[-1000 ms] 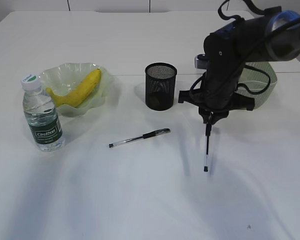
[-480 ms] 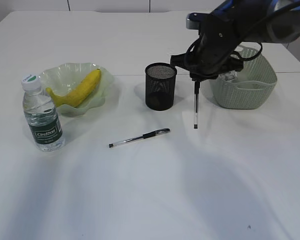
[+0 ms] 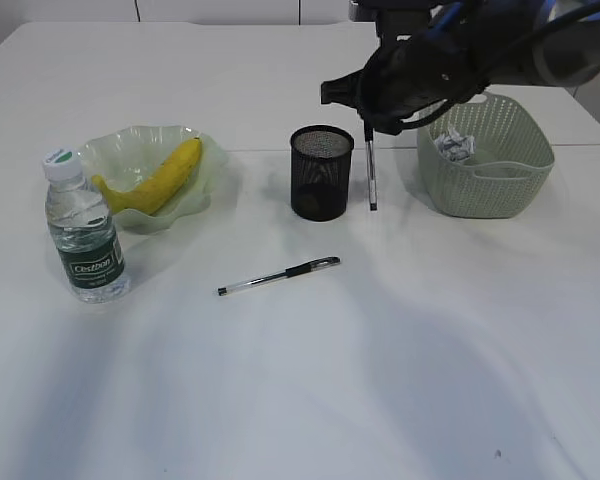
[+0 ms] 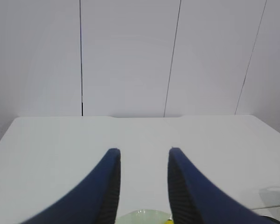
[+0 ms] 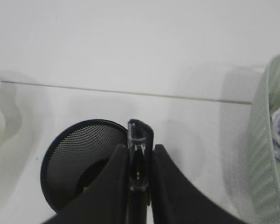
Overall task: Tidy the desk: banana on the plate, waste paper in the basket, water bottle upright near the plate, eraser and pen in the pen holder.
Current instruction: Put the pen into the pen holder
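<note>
White tabletop fills the scene. Hanging upright, a pen (image 3: 371, 170) is clamped in the right gripper (image 3: 368, 127), its tip just off the pen holder (image 3: 321, 172) at 3 o'clock — above the table. A second pen (image 3: 280, 276) lies flat at the holder's 6 o'clock. At 9 o'clock sit the plate (image 3: 212, 165) with the banana (image 3: 160, 178) and the upright water bottle (image 3: 85, 230); at 3 o'clock, the basket (image 3: 500, 180) holds waste paper (image 3: 455, 146). The left gripper (image 4: 142, 161) stands apart, holding nothing.

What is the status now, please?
Right gripper shut on pen, hanging beside pen holder. Left gripper open, empty. Second pen on table. Nothing in the way.
</note>
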